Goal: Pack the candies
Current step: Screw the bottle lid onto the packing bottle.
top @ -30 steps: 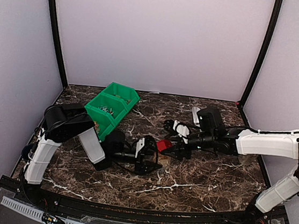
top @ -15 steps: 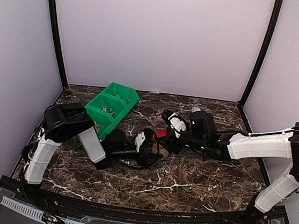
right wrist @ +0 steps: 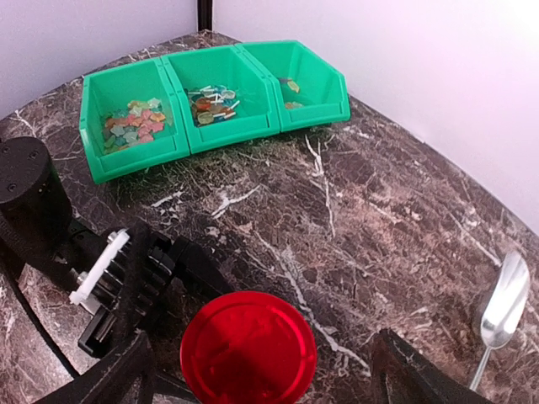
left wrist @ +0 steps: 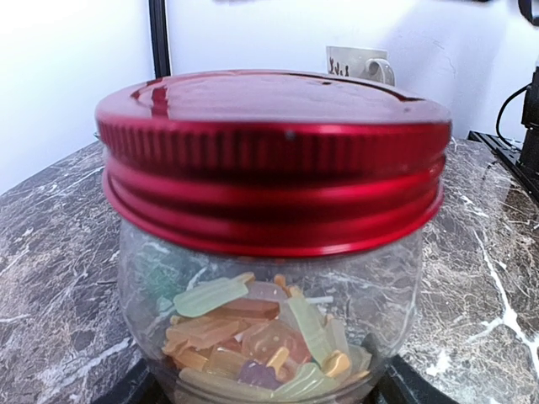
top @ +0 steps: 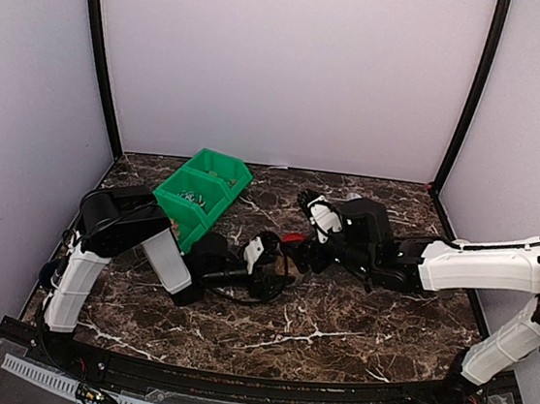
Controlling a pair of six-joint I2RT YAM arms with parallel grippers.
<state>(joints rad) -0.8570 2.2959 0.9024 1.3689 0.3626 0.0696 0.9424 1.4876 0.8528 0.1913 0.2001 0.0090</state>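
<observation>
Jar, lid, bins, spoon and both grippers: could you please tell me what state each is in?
Jar, upright, partly filled with candies.
Red lid, resting on the jar; tightness unclear.
Green bins, open-topped, candies in all three compartments.
Spoon, lying flat on the table.
Left gripper, closed on the jar.
Right gripper, open, fingers either side of the lid, not touching.

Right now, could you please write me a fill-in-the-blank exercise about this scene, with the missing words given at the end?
1. The left gripper holds a clear ____ of candies.
2. Its lid is ____ in colour.
3. The green bin has ____ compartments.
4. A metal ____ lies on the table, far right in the right wrist view.

Missing words: jar; red; three; spoon.
</observation>
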